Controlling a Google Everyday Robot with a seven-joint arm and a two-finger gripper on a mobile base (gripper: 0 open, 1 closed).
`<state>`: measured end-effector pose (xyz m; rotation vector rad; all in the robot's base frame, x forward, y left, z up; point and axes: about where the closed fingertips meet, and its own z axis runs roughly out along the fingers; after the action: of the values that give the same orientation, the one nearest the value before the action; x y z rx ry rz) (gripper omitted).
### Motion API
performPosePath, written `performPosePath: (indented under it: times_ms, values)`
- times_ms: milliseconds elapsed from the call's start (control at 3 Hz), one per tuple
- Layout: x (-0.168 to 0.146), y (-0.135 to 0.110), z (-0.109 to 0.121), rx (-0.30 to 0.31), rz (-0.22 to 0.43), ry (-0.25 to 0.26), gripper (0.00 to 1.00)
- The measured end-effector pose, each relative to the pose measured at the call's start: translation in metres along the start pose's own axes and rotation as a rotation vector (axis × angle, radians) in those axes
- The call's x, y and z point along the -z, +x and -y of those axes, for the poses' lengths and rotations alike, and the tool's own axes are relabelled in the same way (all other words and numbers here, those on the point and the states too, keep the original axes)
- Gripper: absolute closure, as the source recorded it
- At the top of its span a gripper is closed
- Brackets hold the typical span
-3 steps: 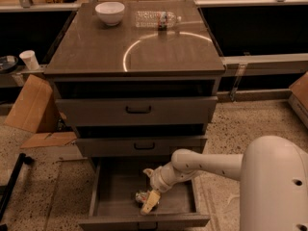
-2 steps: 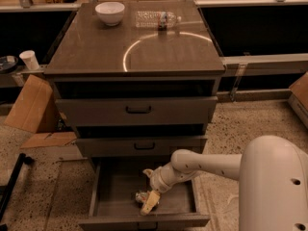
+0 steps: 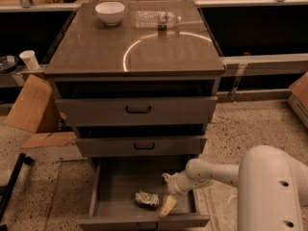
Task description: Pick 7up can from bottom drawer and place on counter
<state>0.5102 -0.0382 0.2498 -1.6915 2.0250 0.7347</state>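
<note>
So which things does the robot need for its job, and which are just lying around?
For the job: 7up can, lying in the open bottom drawer; counter; claw, down in the drawer beside the can.
Just lying about: white bowl and water bottle on the counter; cardboard and paper cup at the left.

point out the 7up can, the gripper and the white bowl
7up can (image 3: 147,198): camera view, its side
gripper (image 3: 168,196): camera view, its tip, in the bottom drawer (image 3: 120,184)
white bowl (image 3: 109,12): camera view, its outer wall
</note>
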Motion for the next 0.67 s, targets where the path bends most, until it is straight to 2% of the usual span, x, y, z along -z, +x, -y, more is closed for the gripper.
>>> performPosePath:
  times_ms: [333,667]
  values:
    - [-0.0219,0.0617,0.0636,0.030,0.022,0.062,0.00]
    - [-0.0228,0.0617,0.0623,0.030,0.022,0.059,0.00]
